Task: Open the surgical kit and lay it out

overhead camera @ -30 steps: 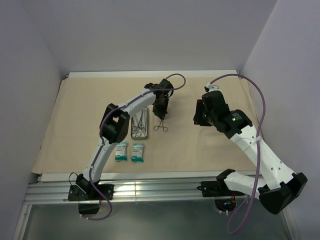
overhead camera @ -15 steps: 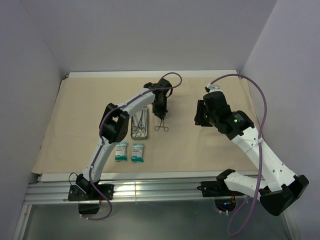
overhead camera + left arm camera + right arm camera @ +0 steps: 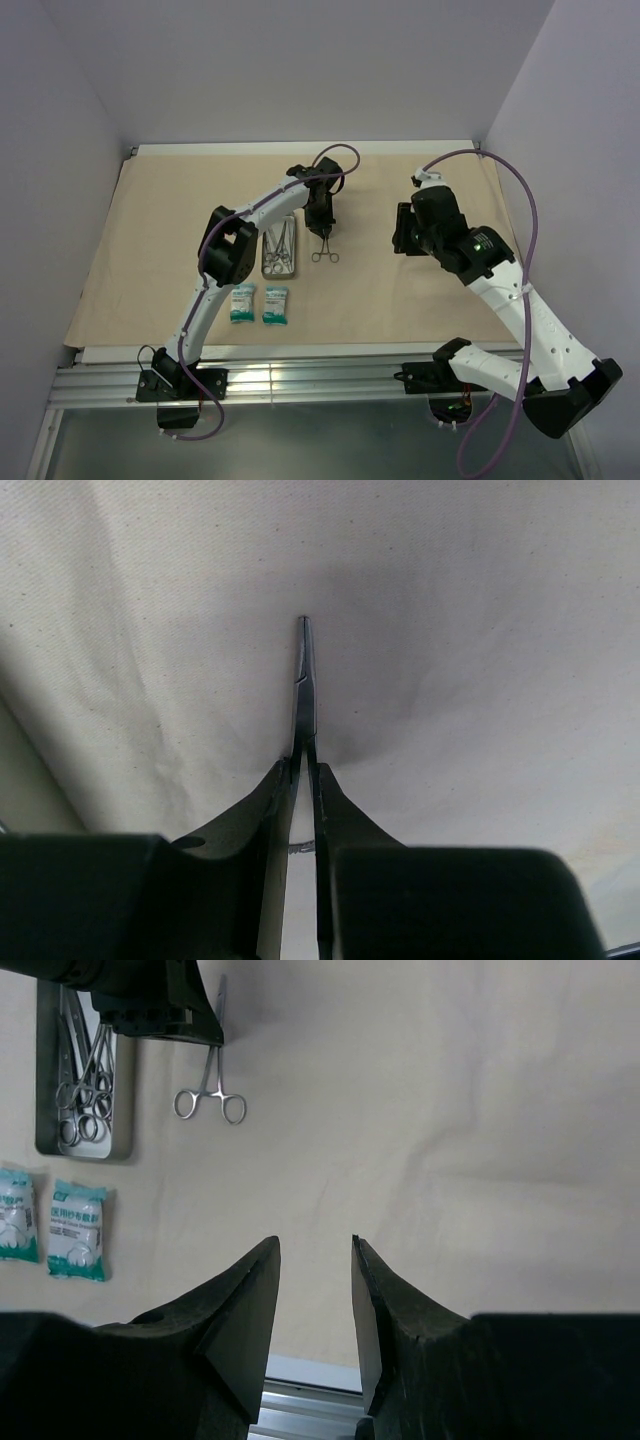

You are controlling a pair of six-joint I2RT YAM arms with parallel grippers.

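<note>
Tray [image 3: 279, 271], grey metal, on tan drape [image 3: 150, 250]: holds ring-handled instruments [image 3: 80, 1080]. Two packets [image 3: 242, 303] at its 6 o'clock. Left gripper [image 3: 305, 780]: arm extended, clamped on forceps [image 3: 323, 254] at tray's 3 o'clock. Right gripper [image 3: 315, 1260]: jaws parted, empty, hovering farther toward 3 o'clock

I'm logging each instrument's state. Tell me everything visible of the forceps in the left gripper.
The forceps are slim, shiny silver metal, with two ring handles and closed narrow tips. The left gripper has its jaws shut on the shank, rings toward the arm bases. They are over the drape, just right of the tray; contact with the drape is unclear.
</note>
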